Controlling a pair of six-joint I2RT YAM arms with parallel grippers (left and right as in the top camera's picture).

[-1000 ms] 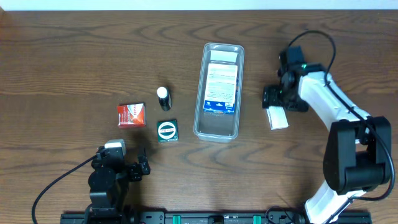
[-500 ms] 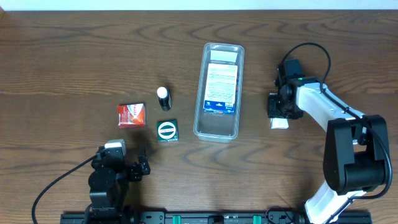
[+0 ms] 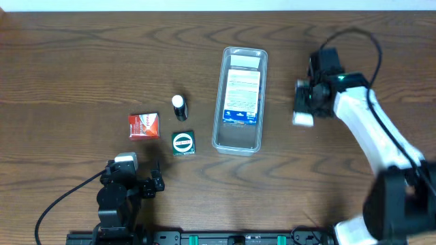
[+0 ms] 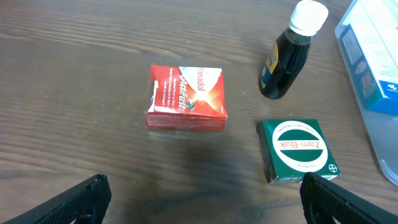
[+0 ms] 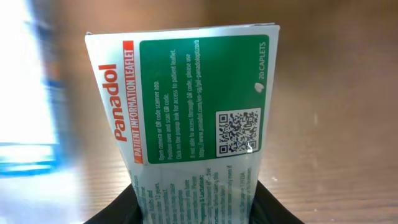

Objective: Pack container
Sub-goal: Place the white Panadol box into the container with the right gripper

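Observation:
The container [image 3: 237, 138], a long clear tray, lies at mid-table with a blue carton [image 3: 243, 95] inside. To its right, my right gripper [image 3: 304, 109] is shut on a white and green Panadol box [image 3: 302, 120]. In the right wrist view this box [image 5: 193, 99] fills the frame, with the black fingers [image 5: 115, 210] pressed on both sides of its lower end, above the wood. My left gripper [image 3: 133, 178] rests open near the front edge, empty. In its own view the left gripper [image 4: 205, 202] stands wide, short of the red box [image 4: 186, 98].
Left of the container lie a red box [image 3: 144, 125], a green Zam-Buk box [image 3: 182, 142] and a dark bottle with a white cap [image 3: 178, 107]. The left wrist view shows the green box [image 4: 298, 149], the bottle [image 4: 287, 56] and the container's edge [image 4: 380, 146].
My right gripper came down over the Panadol box, closed on it and raised it, shifting a little toward the table's far side. The left arm has not moved.

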